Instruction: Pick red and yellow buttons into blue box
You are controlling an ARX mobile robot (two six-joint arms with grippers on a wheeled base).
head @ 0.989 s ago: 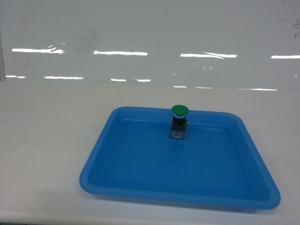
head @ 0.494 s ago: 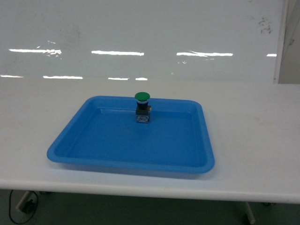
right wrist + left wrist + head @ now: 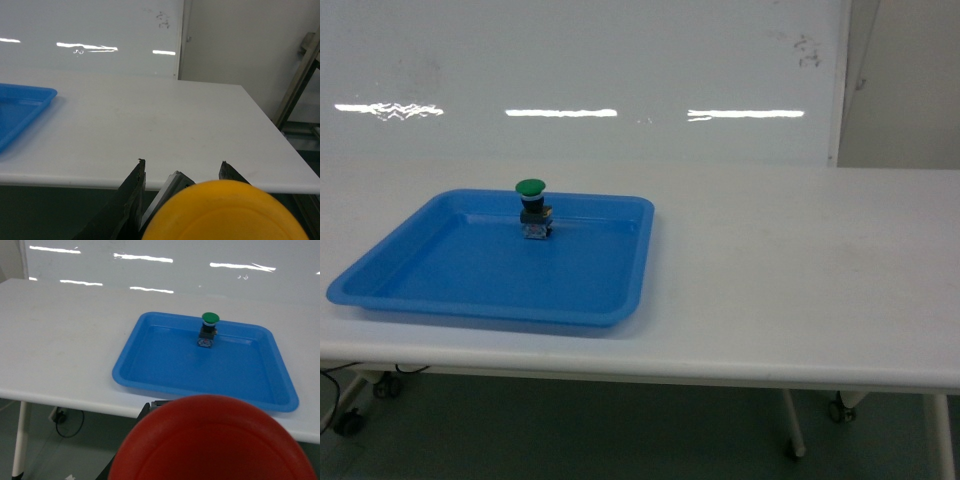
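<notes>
White table (image 3: 800, 290) and tray (image 3: 380, 285) have shifted left in the head view.

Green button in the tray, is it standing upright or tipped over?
Upright: the green button stands on its black body with the cap on top, near the far wall of the blue tray.

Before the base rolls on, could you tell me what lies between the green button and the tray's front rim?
Only bare tray floor: in the left wrist view, nothing sits between the green button and the tray's front rim.

Glossy blue plastic tray (image 3: 620, 290) on a matt white table (image 3: 800, 270), glossy wall panel (image 3: 620, 70) behind
</notes>
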